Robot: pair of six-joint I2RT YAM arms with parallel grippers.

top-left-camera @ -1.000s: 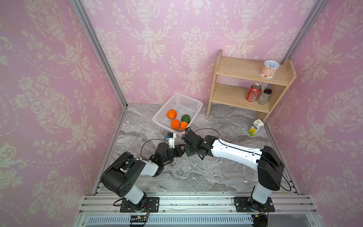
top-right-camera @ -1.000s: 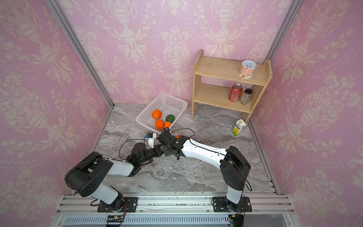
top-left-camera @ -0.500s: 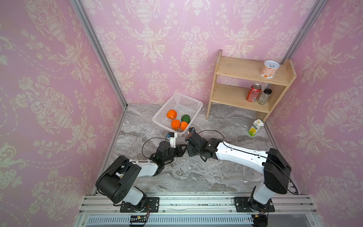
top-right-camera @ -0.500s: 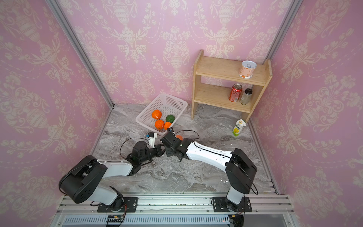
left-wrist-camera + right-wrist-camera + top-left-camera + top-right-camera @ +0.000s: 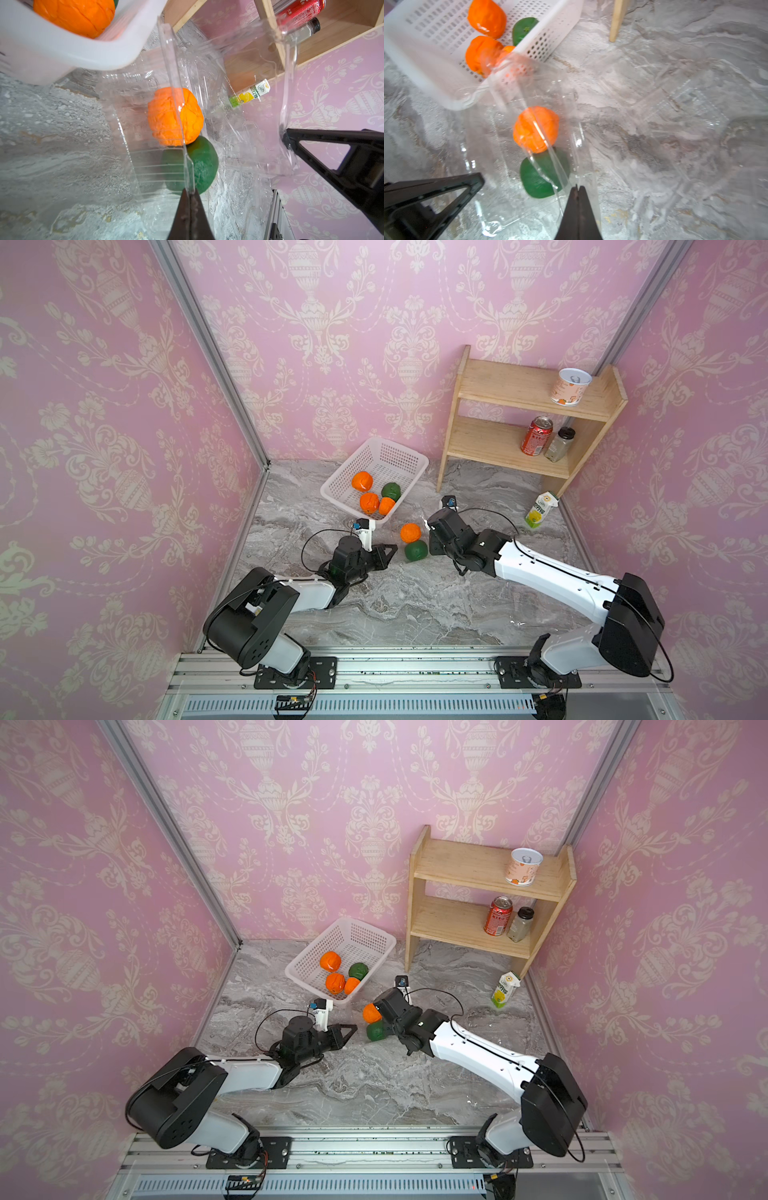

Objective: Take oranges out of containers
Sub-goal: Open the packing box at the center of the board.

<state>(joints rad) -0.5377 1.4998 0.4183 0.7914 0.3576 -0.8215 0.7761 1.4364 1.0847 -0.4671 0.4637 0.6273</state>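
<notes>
A clear plastic container [image 5: 176,83] lies on the marble floor between my grippers, pulled open. Inside it sit one orange [image 5: 410,532] [image 5: 372,1013] [image 5: 174,116] [image 5: 535,129] and a green fruit [image 5: 416,551] [image 5: 199,164] [image 5: 542,176], touching each other. My left gripper [image 5: 392,549] [image 5: 190,192] is shut on one thin clear edge of the container. The right gripper [image 5: 430,531] [image 5: 578,187] is shut on the opposite clear flap. Three more oranges [image 5: 362,481] [image 5: 486,17] lie in the white basket.
The white perforated basket [image 5: 386,456] [image 5: 436,72] stands just behind the container and also holds a green fruit [image 5: 391,491]. Another clear tray [image 5: 685,104] lies empty on the floor. A wooden shelf [image 5: 519,393] with cans and a juice carton [image 5: 540,510] stand at the back right.
My grippers have drawn apart, the right one moving to the right. The container has spread open, and the orange and green fruit now show between them.
</notes>
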